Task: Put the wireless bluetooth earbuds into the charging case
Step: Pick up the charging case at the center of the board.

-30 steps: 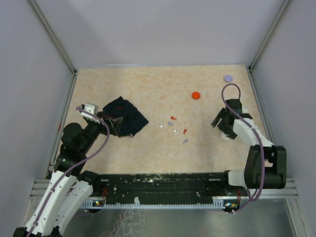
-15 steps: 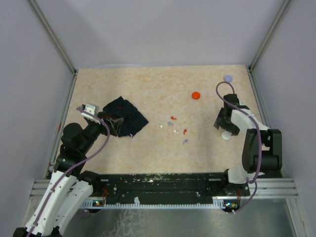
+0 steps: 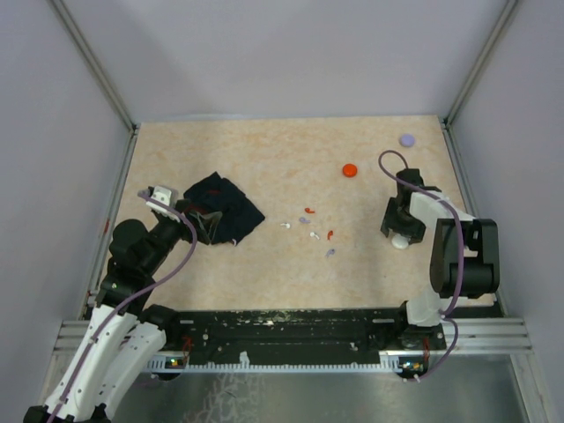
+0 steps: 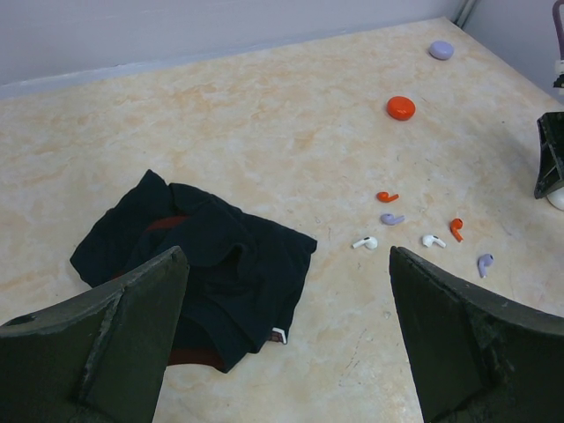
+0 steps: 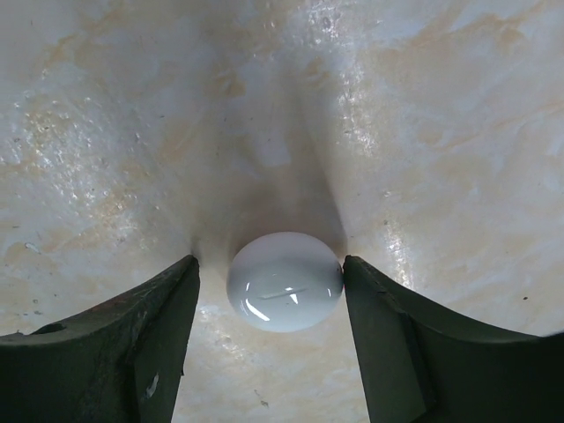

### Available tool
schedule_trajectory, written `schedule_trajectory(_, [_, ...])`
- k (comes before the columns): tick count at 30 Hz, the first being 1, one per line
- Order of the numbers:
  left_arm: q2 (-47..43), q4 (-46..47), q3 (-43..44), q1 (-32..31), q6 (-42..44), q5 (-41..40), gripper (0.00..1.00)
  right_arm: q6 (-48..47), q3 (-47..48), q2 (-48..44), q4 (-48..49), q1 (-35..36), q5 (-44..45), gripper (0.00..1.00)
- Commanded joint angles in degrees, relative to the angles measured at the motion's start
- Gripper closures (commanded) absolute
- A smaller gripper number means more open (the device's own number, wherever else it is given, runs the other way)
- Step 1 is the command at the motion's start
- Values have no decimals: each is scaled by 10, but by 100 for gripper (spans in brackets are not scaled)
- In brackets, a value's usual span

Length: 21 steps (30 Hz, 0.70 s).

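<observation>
Earbuds point(image 3: 314, 234) are lying loose near the middle of the desk point(image 3: 264, 159), slightly right of centre, six in a small scatter, none touching. The red pair point(image 4: 387, 196) is sitting one at the far side of the scatter and one at its right. The lavender pair point(image 4: 392, 218) is sitting one just behind the whites and one nearest the near edge. The white pair point(image 4: 365, 241) is lying side by side but apart.

The right gripper point(image 5: 269, 269) is pointing straight down close to the right edge, roughly midway between the near and far edges. Its jaws are standing apart around a glossy white round charging case point(image 5: 285, 281), which is resting on the desk. The wrist view is showing a gap on the left side only, so nothing is gripped.

The left gripper point(image 4: 287, 251) is hovering near the left edge with its jaws spread wide, holding nothing. It is facing a crumpled dark cloth point(image 3: 222, 210) with a reddish patch showing in the folds.

A red disc point(image 3: 350, 170) is lying toward the far right. A lavender disc point(image 3: 407, 139) is sitting in the far right corner. Both are well apart from the earbuds.
</observation>
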Motion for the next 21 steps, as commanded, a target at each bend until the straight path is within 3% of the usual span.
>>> schedule_trajectory(1, [1, 8, -4, -3, 7, 10, 0, -12, 3, 0, 6, 2, -13, 36])
schedule_trajectory(12, [2, 10, -2, -2, 4, 39, 0, -3, -9, -4, 22, 10, -61, 50])
schedule_trajectory(21, [48, 16, 13, -2, -44, 109, 0, 34, -15, -54, 66, 84, -87, 54])
